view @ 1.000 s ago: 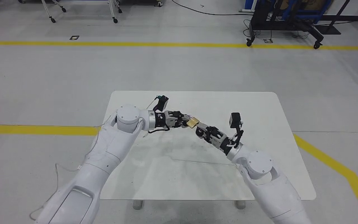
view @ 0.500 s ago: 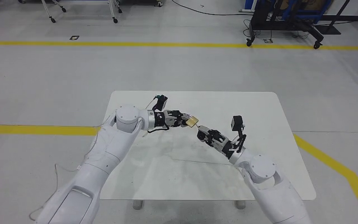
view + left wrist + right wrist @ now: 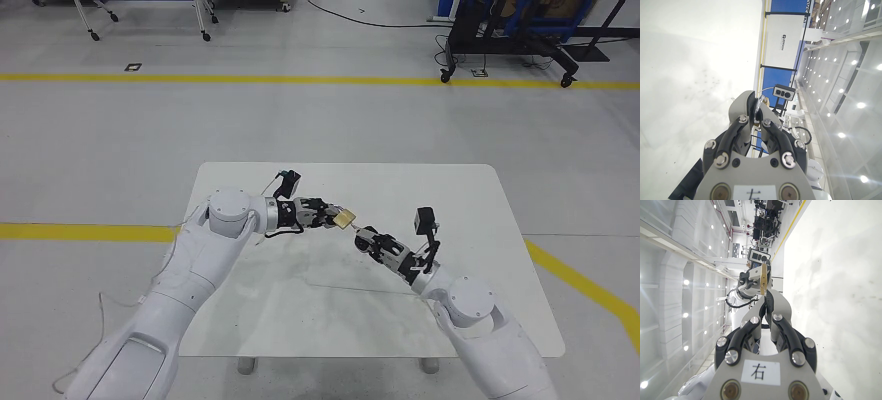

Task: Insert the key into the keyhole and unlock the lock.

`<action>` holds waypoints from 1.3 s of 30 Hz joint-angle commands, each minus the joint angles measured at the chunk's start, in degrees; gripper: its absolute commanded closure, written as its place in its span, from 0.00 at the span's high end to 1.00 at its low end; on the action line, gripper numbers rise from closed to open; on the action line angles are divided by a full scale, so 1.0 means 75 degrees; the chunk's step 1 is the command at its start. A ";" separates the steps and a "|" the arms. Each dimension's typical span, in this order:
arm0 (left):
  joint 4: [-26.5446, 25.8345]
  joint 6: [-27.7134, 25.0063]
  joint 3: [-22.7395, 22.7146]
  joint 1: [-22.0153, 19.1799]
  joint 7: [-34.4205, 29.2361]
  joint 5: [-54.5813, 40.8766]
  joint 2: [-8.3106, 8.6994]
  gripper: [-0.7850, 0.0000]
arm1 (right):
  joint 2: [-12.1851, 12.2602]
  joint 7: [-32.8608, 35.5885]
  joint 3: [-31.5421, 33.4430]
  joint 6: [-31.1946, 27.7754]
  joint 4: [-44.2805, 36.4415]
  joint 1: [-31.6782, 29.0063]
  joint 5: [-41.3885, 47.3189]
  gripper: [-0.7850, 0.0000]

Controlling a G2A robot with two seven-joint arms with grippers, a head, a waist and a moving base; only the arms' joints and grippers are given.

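1. Brass lock is held above the table, its shackle clamped in the left gripper.
2. Right gripper pinches the key, which lies along the lock's long axis, tip at the keyhole end.

A pale grey floor lies all around a white table with rounded corners. One yellow line crosses the floor beyond the table, and another runs level with it. Far off stand a dark wheeled frame and a white wheeled rack. Blue wall panels border a white board. Round ceiling lights shine in rows.
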 commanded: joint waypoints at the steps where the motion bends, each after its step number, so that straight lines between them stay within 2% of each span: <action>1: 0.0006 -0.0015 -0.0004 0.0001 0.0005 -0.0003 0.0000 0.00 | -0.0002 -0.0006 -0.0011 0.0024 0.0016 0.0022 -0.0013 0.00; 21: -0.0005 -0.0159 0.0003 -0.0003 -0.0094 -0.0026 -0.0007 0.00 | -0.0073 -0.0056 -0.0216 0.0232 0.0311 0.0503 0.0301 0.00; 22: -0.0008 -0.0161 -0.0002 -0.0001 -0.0088 -0.0028 -0.0006 0.00 | -0.0074 -0.0054 -0.0214 0.0225 0.0322 0.0508 0.0305 0.21; 23: -0.0012 -0.0164 -0.0006 0.0002 -0.0080 -0.0031 -0.0006 0.00 | -0.0074 -0.0046 -0.0211 0.0229 0.0329 0.0511 0.0323 0.35; 25: -0.0022 -0.0169 -0.0018 0.0008 -0.0080 -0.0049 -0.0004 0.00 | -0.0073 -0.0013 -0.0195 0.0219 0.0325 0.0514 0.0349 1.00; 36: -0.0145 -0.0235 -0.0173 0.0089 0.0318 0.0019 0.0034 0.00 | -0.0073 -0.0013 -0.0195 0.0219 0.0325 0.0514 0.0349 1.00; 39: -0.0258 -0.0386 -0.0233 0.0139 0.0561 0.0085 0.0047 0.00 | -0.0096 0.0226 -0.0061 0.0198 0.0355 0.0417 0.1316 1.00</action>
